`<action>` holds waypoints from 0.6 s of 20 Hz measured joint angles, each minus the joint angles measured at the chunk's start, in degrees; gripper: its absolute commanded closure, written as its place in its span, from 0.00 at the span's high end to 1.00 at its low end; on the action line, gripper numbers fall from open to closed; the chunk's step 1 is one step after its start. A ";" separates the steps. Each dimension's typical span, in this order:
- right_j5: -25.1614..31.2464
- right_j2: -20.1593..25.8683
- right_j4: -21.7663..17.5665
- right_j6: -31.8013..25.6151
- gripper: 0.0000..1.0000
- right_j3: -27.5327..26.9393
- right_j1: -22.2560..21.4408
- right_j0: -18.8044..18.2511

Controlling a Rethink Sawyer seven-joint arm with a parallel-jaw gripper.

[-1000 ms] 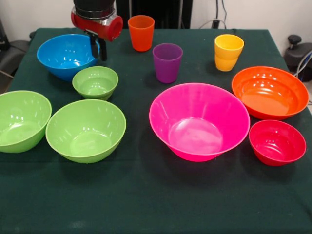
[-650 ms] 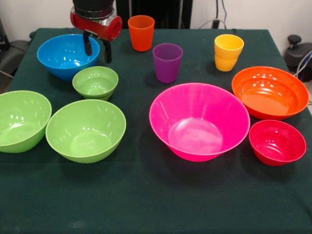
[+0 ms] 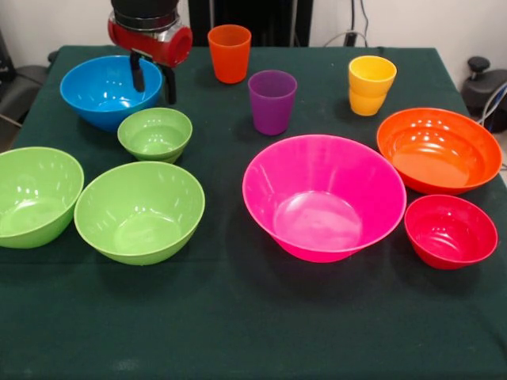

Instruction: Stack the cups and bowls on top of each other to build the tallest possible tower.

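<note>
My gripper (image 3: 153, 81) hangs open at the back left. One finger is over the inside of the blue bowl (image 3: 99, 93) and the other is outside its right rim. A small lime green bowl (image 3: 155, 134) sits just in front, with two larger green bowls (image 3: 139, 212) (image 3: 36, 196) nearer the front left. The large pink bowl (image 3: 323, 196) is in the middle, and the orange bowl (image 3: 438, 150) and small red bowl (image 3: 450, 231) are at the right. Orange (image 3: 229, 54), purple (image 3: 272, 103) and yellow (image 3: 371, 85) cups stand upright along the back. No tower is in view; every piece rests apart.
A dark green cloth (image 3: 238, 317) covers the table. Black cables and equipment sit beyond the far right corner (image 3: 483, 87).
The gripper's fingers, close together a second ago, have spread apart. The gripper has shifted slightly left over the blue bowl's right rim. No cup or bowl has moved.
</note>
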 measured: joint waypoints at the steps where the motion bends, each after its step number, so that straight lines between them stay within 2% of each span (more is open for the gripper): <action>1: -0.01 0.04 -0.14 0.00 1.00 -0.15 0.09 -0.01; 12: 0.00 1.17 -4.01 0.00 1.00 -3.15 3.58 -0.01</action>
